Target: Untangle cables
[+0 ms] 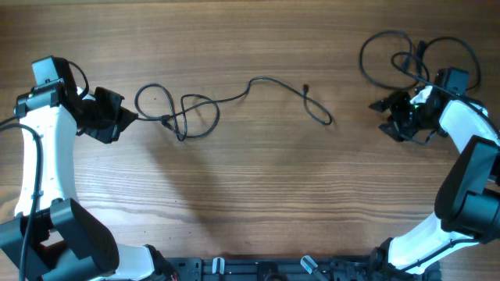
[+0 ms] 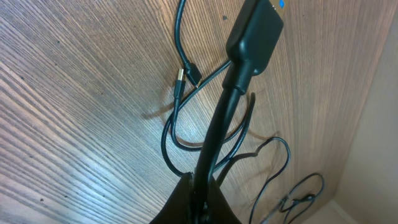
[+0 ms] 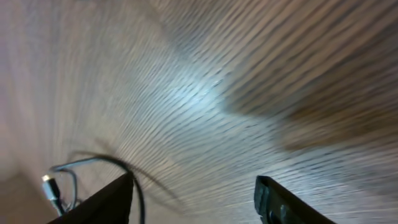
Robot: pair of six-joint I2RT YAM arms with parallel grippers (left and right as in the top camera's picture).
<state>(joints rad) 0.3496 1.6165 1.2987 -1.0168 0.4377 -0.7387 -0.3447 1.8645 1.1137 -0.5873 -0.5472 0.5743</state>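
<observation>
- The left gripper (image 1: 131,117) is sitting at the left end of the tangled cables (image 1: 195,117), its jaws pressed together.
- These cables are lying on the wooden table (image 1: 258,203), forming several crossing loops left of centre. One strand is trailing off to the right.
- The grip seems placed at the outer end of the knot so that a pull could draw one strand out of the loops.
- The right gripper (image 1: 384,117) is hovering at the far right with its jaws spread and nothing between them.
- It is sitting just below a separate looped cable (image 1: 391,58) in the upper right corner, well apart from the central tangle. That cable appears to be parked clear of the rest, though a few loops are crossing within it.
- The left wrist view is showing what the overhead hides. The closed fingertips (image 2: 196,196) appear to be pinching a held cord (image 2: 217,124), which is rising towards the lens and ending in a large plug (image 2: 255,31).
- Behind that cord, thinner strands are crossing, and two small plugs (image 2: 185,78) are lying side by side on the wood.
- The overhead view alone is giving the whole layout: both arms, the central knot and the corner loops.
- The right wrist view is blurred. It is confirming the empty gap between the spread fingers (image 3: 121,196) and showing a silver-tipped plug (image 3: 46,183) low on the left, beside the gripper rather than inside it.
- I cannot tell how many separate cords are making up the central knot.
</observation>
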